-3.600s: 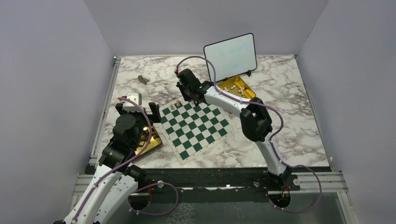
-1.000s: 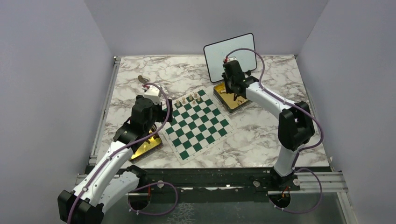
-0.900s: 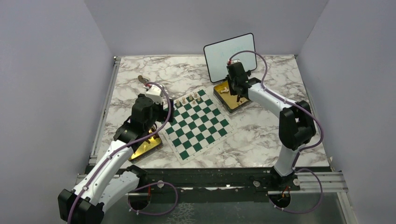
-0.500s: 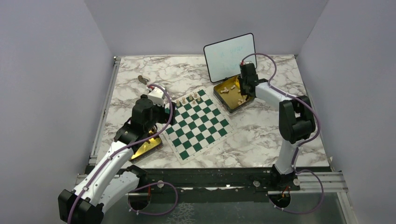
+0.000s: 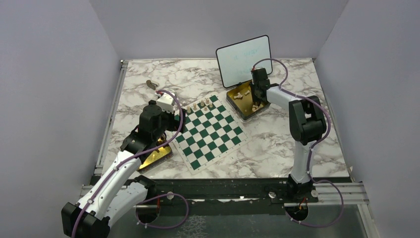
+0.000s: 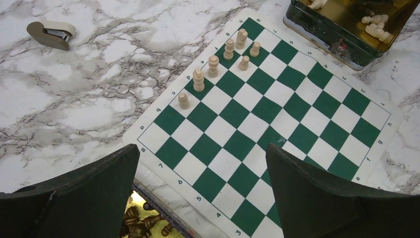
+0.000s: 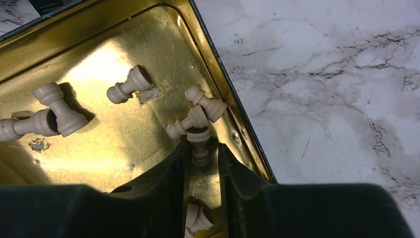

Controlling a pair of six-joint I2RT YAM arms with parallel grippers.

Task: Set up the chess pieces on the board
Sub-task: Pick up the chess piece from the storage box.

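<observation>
The marble table [image 5: 317, 134] is carrying the board [image 5: 208, 131], lying at an angle between the two arms. The gold tin [image 7: 148, 44] is sitting just beyond the board's far right corner.

The left gripper [image 6: 201, 148] is hovering over the board's far left corner with its jaws standing wide and nothing in them.

The right gripper [image 7: 202, 148] is reaching down into the tin, jaws narrow, and is much the lower arm.

Seven standing pieces [image 6: 228, 49] are occupying the board's far left edge, while the loose pieces [image 7: 59, 111] are lying toppled in the tin.

One pale pawn [image 7: 199, 136] is lying directly between the right fingers, its long axis running along them, base outward. Whether the jaws are actually pressing on it cannot be told.
</observation>
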